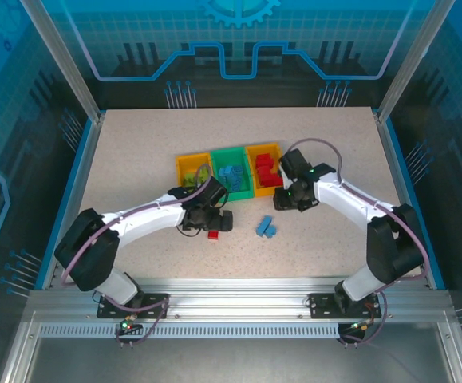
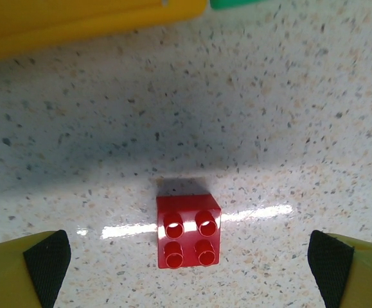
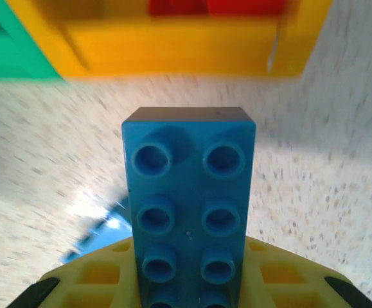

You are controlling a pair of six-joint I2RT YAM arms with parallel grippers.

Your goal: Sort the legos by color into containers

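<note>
Here, nearest you, the left end effector [image 2: 189, 256] stands open astride a red brick [image 2: 187, 230] lying studs-up on the bench [image 2: 269, 128]. Judge the brick light, rigid and smooth-walled, so close on two opposite flat sides, low and square, never on the studs. Farther out, the right end effector [image 3: 189, 289] grips a blue brick [image 3: 189, 186] by one end, just short of the containers [image 1: 212, 155], whose green middle bin [image 1: 232, 152] holds blue bricks.

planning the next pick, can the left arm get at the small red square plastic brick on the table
Probably yes: the small red four-stud plastic brick lies alone on the speckled table, centred in the open left gripper, with nothing in the way.
</note>
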